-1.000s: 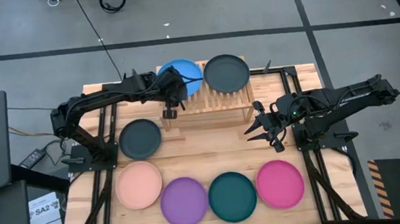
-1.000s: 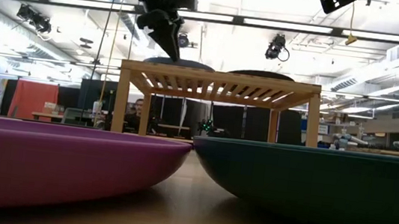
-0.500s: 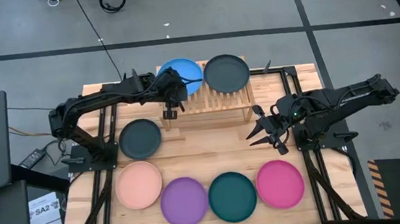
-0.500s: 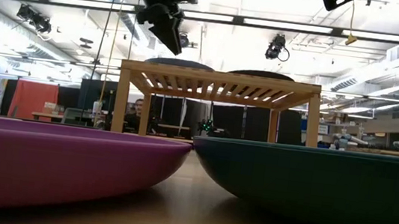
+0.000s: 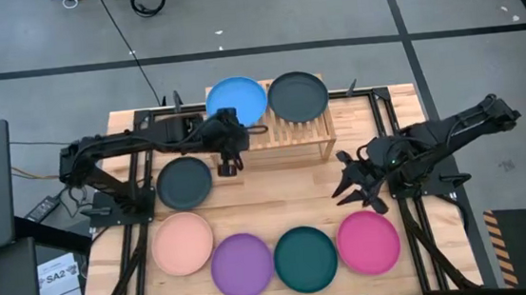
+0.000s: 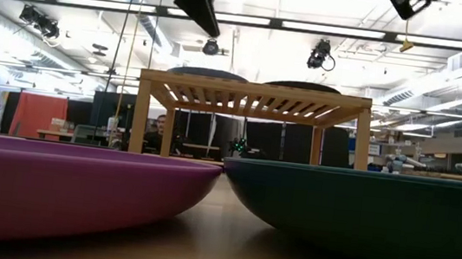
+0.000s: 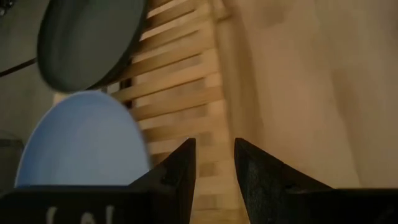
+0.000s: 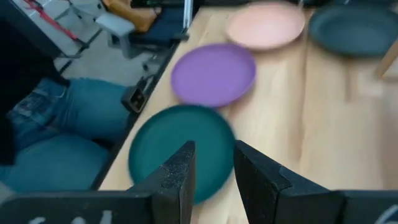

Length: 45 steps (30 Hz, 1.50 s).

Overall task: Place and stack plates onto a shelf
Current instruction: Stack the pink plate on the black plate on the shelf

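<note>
The bamboo shelf (image 5: 285, 131) stands at the table's far middle. A blue plate (image 5: 236, 102) and a charcoal plate (image 5: 298, 97) lie side by side on its slats, and both show in the left wrist view as the blue plate (image 7: 81, 143) and the charcoal plate (image 7: 87, 37). On the table lie a second charcoal plate (image 5: 184, 183), a peach plate (image 5: 183, 242), a purple plate (image 5: 242, 264), a teal plate (image 5: 305, 258) and a magenta plate (image 5: 368, 241). My left gripper (image 5: 228, 160) hangs open and empty just off the shelf's near left corner. My right gripper (image 5: 354, 182) is open above the table between the shelf and the magenta plate.
Dark arm bases and rails run along the table's left and right sides. In the right wrist view a person's legs in jeans (image 8: 56, 137) show past the table's near edge. Bare planks lie between the shelf and the near row of plates.
My left gripper has drawn back from the blue plate toward the near edge and risen, while the blue plate stays on the shelf. My right gripper has moved toward the near edge, closer to the magenta plate.
</note>
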Each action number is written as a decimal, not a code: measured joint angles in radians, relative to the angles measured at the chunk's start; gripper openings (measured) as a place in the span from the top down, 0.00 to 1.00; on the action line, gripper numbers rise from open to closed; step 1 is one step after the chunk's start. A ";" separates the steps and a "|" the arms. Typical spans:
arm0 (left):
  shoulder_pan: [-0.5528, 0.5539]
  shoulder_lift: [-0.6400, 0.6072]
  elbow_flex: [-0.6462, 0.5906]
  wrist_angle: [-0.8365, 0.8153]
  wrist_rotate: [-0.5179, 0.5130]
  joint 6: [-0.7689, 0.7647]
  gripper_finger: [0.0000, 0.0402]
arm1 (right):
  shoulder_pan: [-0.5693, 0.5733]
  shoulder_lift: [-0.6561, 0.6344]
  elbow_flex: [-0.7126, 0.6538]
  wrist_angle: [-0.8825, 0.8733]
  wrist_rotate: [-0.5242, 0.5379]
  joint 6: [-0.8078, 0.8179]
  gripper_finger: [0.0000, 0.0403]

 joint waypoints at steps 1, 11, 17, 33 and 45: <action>-0.012 0.000 0.000 0.000 0.000 -0.005 0.71 | 0.010 0.008 0.000 -0.019 0.001 0.020 0.72; -0.101 0.001 0.000 0.003 -0.001 -0.034 0.71 | 0.099 0.184 0.000 -0.180 0.001 0.090 0.72; -0.111 0.001 0.000 0.004 0.000 -0.040 0.71 | 0.119 0.297 0.000 -0.248 0.001 0.091 0.72; -0.111 0.002 0.000 0.004 -0.001 -0.040 0.71 | 0.119 0.542 0.000 -0.330 0.001 0.088 0.72; -0.111 0.002 0.000 0.004 -0.001 -0.040 0.71 | 0.119 0.621 0.000 -0.337 0.041 0.081 0.72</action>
